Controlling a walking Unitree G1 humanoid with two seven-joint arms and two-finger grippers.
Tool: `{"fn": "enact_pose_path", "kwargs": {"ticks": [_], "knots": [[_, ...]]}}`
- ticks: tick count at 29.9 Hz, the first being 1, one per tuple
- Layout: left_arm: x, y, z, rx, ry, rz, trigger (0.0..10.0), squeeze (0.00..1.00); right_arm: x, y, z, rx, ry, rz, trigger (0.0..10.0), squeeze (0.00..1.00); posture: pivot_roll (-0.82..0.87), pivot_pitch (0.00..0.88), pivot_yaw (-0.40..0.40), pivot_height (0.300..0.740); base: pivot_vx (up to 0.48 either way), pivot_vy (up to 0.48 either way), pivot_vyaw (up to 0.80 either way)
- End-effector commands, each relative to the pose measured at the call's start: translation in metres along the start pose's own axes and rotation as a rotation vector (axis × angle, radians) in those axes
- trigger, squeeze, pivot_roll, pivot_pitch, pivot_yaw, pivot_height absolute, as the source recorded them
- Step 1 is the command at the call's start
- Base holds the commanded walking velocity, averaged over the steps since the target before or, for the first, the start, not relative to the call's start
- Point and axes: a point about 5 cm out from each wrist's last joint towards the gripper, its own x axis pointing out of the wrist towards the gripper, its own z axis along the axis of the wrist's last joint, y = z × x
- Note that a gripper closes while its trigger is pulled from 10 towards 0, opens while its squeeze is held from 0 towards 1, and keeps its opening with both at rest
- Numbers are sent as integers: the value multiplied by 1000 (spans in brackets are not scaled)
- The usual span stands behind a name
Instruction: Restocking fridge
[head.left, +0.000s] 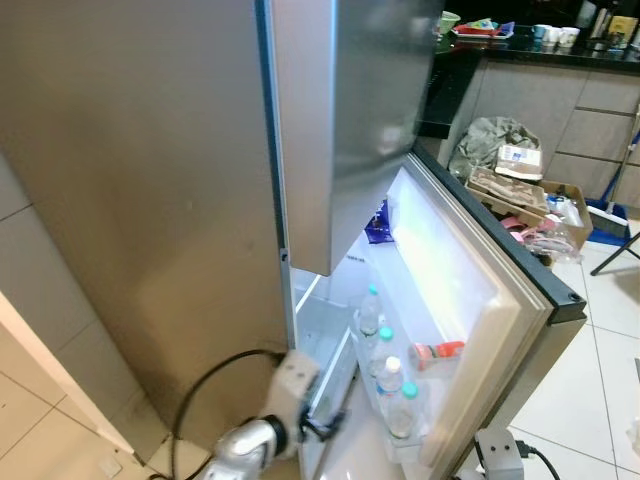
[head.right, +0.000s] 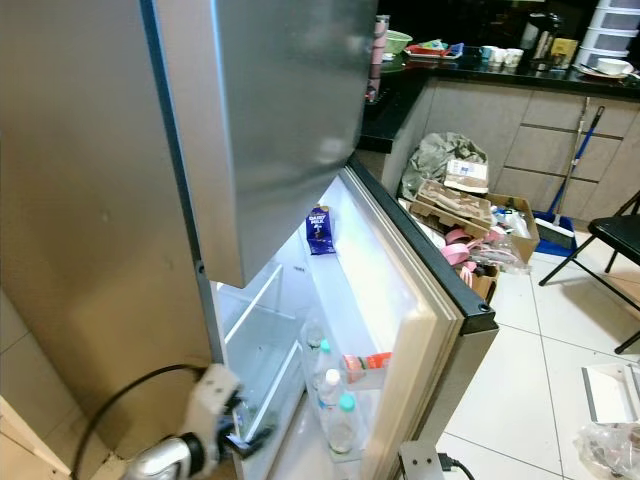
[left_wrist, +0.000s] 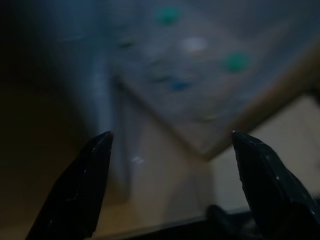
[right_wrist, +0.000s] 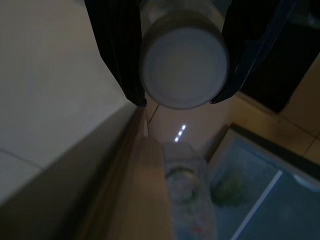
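The fridge's lower door (head.left: 505, 300) stands wide open to my right, and its shelf holds several water bottles (head.left: 390, 378) with green and white caps. A bottle with a red cap (head.left: 440, 352) lies beside them. A blue carton (head.right: 319, 230) stands deep inside. My left gripper (head.left: 325, 428) hovers low at the clear drawer (head.left: 325, 350). In the left wrist view, the left gripper (left_wrist: 172, 145) is open with nothing between its fingers, and blurred caps lie ahead. My right gripper (right_wrist: 177, 102) is shut on a white-capped bottle (right_wrist: 184, 67).
The steel upper door (head.left: 340, 120) hangs shut above the opening. Cardboard boxes and bags (head.right: 470, 210) are piled on the tiled floor to the right, with a broom (head.right: 565, 180) and a black chair (head.right: 615, 245) behind them. A dark counter (head.right: 500, 60) carries cups.
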Motion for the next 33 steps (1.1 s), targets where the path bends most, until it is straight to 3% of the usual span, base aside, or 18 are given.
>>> {"fn": "enact_pose_path", "kwargs": {"ticks": [1, 6, 9, 14, 17, 22, 26, 30, 31, 32, 33], "knots": [[-7, 8, -11, -50, 22, 93, 10000, 0, 2, -11, 18, -18, -77, -36, 10000, 0, -94, 106, -9, 740, 0, 0, 0], [-9, 7, -14, -56, 15, 106, 10000, 0, 2, -24, 33, -105, -121, -98, 10000, 0, -92, 100, -8, 740, 0, 0, 0], [-7, 3, -15, -61, -5, 133, 10000, 0, -3, -56, 59, -174, -192, -247, 10000, 0, -92, 87, -16, 740, 0, 0, 0], [-6, 1, -15, -61, -10, 146, 10000, 0, -7, -72, 68, -177, -207, -309, 10000, 0, -91, 83, -18, 740, 0, 0, 0], [-4, -3, -16, -60, -9, 137, 10000, 0, -17, -99, 77, -170, -213, -463, 10000, 0, -89, 78, -22, 740, 0, 0, 0], [-6, -7, -19, -57, -9, 116, 10000, 0, -27, -116, 75, -154, -200, -577, 10000, 0, -90, 75, -28, 740, 0, 0, 0], [-9, -11, -29, -44, 31, 90, 10000, 0, -17, -88, 49, -139, -129, -403, 10000, 0, -89, 77, -29, 740, 0, 0, 0], [-19, -7, -52, 35, 160, 113, 10000, 0, -7, -53, 20, -52, -7, -218, 10000, 0, -90, 78, -20, 740, 0, 0, 0], [-19, -7, -52, 35, 160, 113, 10000, 0, -7, -53, 20, -52, -7, -218, 10000, 0, -90, 78, -20, 740, 0, 0, 0], [-31, 9, -65, 17, 232, 269, 10000, 0, -5, -33, 3, -65, 60, -142, 10000, 0, -87, 77, -15, 740, 0, 0, 0], [-38, 16, -70, -5, 250, 345, 10000, 0, -5, -25, -5, -77, 97, -113, 10000, 0, -84, 76, -14, 740, 0, 0, 0]]}}
